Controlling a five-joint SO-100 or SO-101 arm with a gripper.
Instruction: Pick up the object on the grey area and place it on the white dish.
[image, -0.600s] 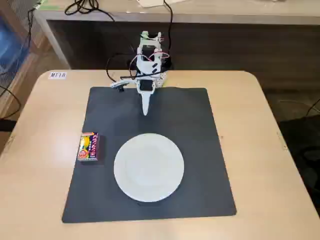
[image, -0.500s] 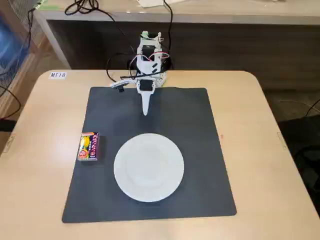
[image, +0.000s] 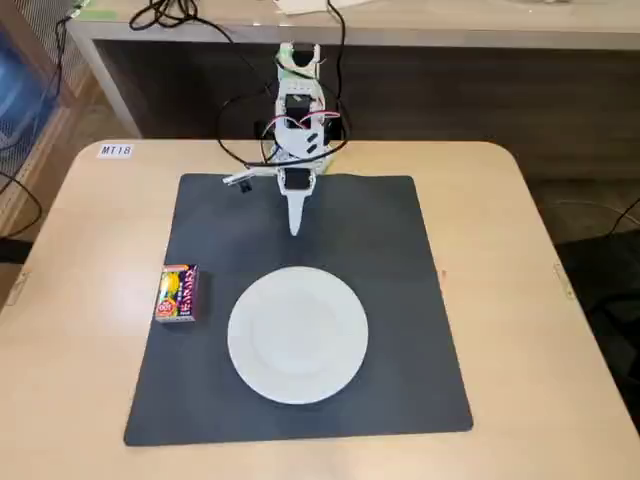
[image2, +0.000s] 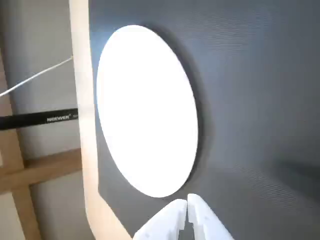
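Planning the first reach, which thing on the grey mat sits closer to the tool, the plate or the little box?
The white plate, at the mat's centre straight ahead of the tool. The small snack box sits farther off, at the mat's left edge in the fixed view.

A: Anything legible on the surface (image: 520, 300)?

B: White sticker (image: 115, 150) at the far left corner in the fixed view, reading "MT18".

A: And elsewhere?

B: White lettering "NEEWER" on a black bar (image2: 37, 119) at the left edge of the wrist view. Print on the snack box (image: 178, 293), left edge of the grey mat (image: 400, 250), too small to read.
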